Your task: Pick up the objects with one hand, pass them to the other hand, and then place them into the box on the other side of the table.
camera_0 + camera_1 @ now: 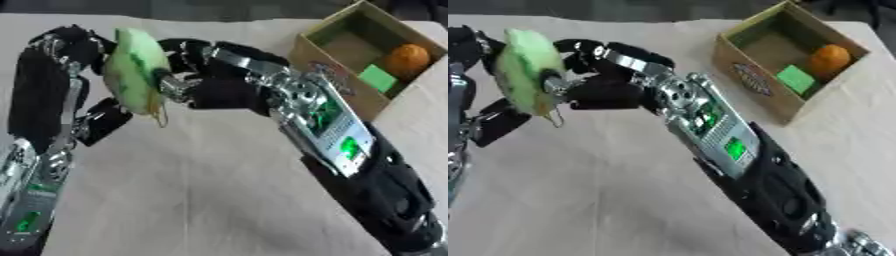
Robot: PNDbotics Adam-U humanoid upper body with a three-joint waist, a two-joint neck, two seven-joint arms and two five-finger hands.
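A pale green rounded object (133,70) with a thin loop hanging from it is held upright above the table's left part, in my left hand. My left hand (66,47) comes up from the left, its fingers curled over the object's top and back and its thumb spread lower down. My right hand (214,87) reaches across from the lower right to the object's right side, its fingers and thumb open. The cardboard box (337,80) stands at the far right, holding an orange fruit (408,59) and a green block (378,78).
A light cloth covers the table (201,200). My right forearm (341,145) lies diagonally across the middle, between the object and the box.
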